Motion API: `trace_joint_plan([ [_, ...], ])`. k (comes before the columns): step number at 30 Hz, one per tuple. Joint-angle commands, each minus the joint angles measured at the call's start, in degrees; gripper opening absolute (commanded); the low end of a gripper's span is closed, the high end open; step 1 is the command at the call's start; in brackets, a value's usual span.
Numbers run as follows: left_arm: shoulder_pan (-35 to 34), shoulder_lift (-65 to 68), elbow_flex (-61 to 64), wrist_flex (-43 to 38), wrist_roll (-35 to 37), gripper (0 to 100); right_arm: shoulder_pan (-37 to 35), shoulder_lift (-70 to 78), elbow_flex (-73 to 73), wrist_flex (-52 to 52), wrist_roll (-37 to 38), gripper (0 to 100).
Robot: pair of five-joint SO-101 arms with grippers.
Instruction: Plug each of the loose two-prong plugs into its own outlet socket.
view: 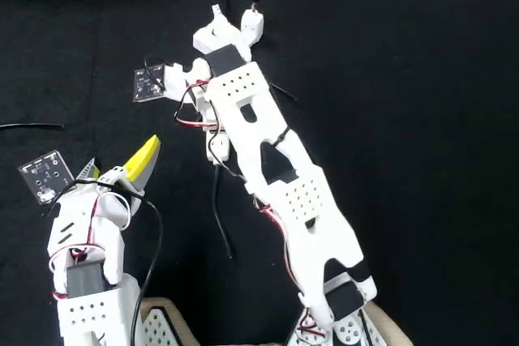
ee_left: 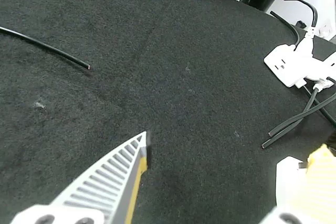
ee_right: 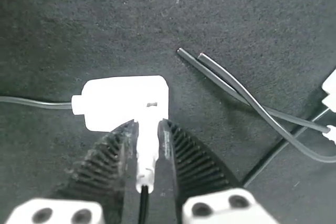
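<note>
On the black bench (view: 422, 119), far side: gripping a plug (ee_right: 147, 153) at its socket.

At the near left, splayed wide and holding nothing, the left pincer (ee_left: 229, 145); farther out, clenched on the plug, the right pincer (ee_right: 147, 125). Lying flat at the fingertips, a white outlet block (ee_right: 126, 100): probably light hard plastic, apt to skid when pushed. Pinched across its narrow sides, the plug: rigid, smooth, likely slippery, best gripped low on the body and driven straight. Behind it, a limp black cord (ee_right: 142, 205). Cannot tell how deep the prongs sit.

Two white printed arms (view: 276, 176), perforated plates, black servo blocks, red-black wiring; left end effector (view: 122, 155) yellow-fingered.
</note>
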Motion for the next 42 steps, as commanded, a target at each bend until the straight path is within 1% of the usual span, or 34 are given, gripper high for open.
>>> trace_joint_plan([
  [1,0.66,-0.53,0.66,0.0,0.26,45,-1.76,5.67,0.92,2.02,0.62,1.2],
  [4,0.66,-0.53,0.66,0.0,0.26,45,-0.7,5.93,0.31,3.78,0.62,1.2],
  [13,0.75,-0.53,0.66,0.0,0.26,45,6.24,5.85,0.4,4.4,0.62,1.3],
  [19,0.75,-0.53,0.66,0.0,0.26,45,9.58,1.54,8.13,4.4,0.62,1.3],
  [23,0.75,-0.53,0.66,0.0,0.26,45,9.23,-2.86,11.74,4.31,0.62,1.3],
  [28,0.75,-0.53,0.66,0.0,0.26,45,9.23,-5.49,11.74,4.31,0.62,2.0],
  [34,0.75,-0.53,0.66,0.0,0.44,45,9.23,-9.89,12.09,4.31,0.26,14.4],
  [42,0.75,-0.53,0.66,-0.53,0.53,45,7.21,-14.64,13.14,4.31,0.26,15.7],
])
